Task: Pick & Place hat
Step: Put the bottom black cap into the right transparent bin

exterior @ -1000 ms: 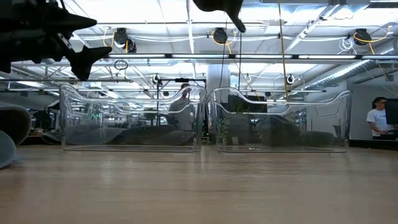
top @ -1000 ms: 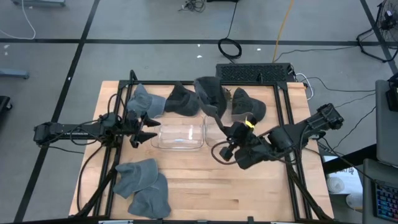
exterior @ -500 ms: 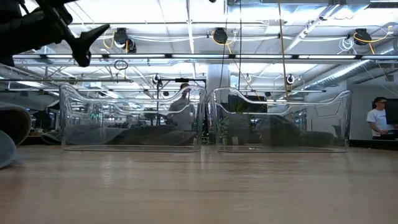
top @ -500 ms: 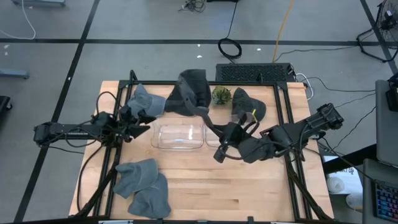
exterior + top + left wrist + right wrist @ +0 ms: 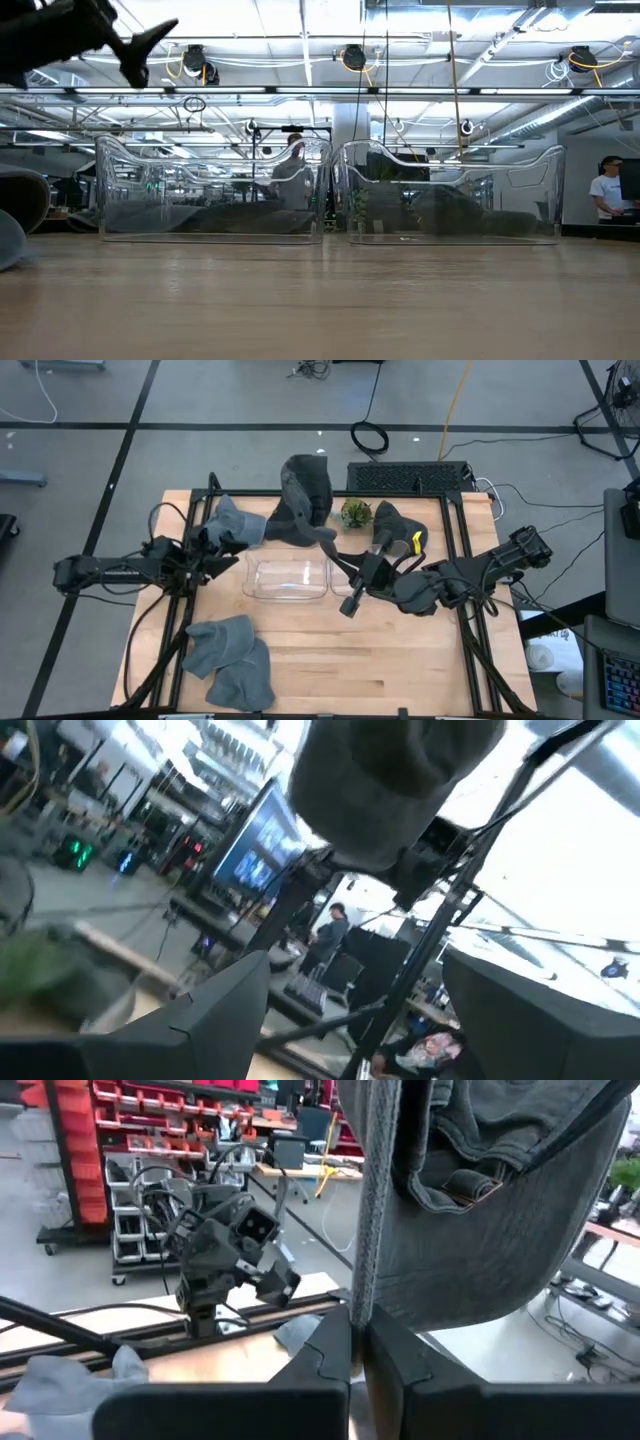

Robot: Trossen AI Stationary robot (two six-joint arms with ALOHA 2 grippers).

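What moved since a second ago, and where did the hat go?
The right hand, shut on the gray hat, moved left and lifted it toward the table's far edge, uncovering the small plant. The left hand drew back left, away from the clear bins. The other hats stayed put.

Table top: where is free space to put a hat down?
Bare wood lies along the near edge, between the grey hat pile and the right frame. The far side is crowded: hats, a small plant, two clear bins and the right gripper holding a hat.
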